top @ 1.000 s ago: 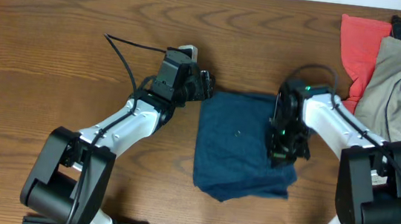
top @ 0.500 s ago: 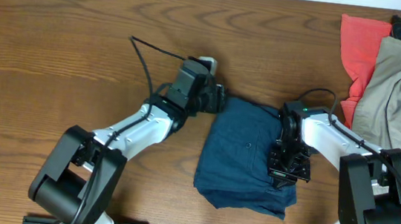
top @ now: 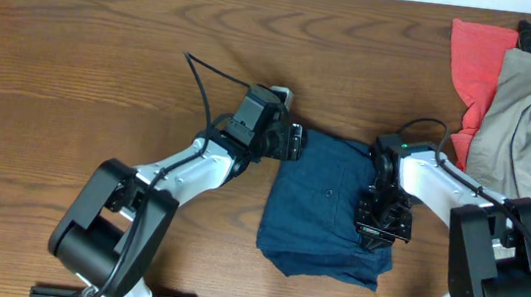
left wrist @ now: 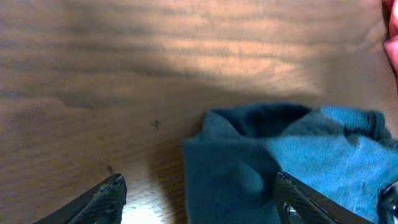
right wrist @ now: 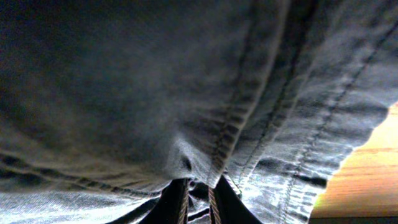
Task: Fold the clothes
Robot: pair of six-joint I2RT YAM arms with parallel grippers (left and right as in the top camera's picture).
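Pinching a ridge of the navy shorts (top: 323,209) between the nearly closed fingers of my right pincer (top: 382,223), I am pinning their right side where they are lying, partly folded, toward the desk's (top: 77,60) near edge, right of centre. My left pincer (top: 293,142) is hovering wide open and empty at their far-left corner; next, I judge, it is needing to grip that corner and fold it over.
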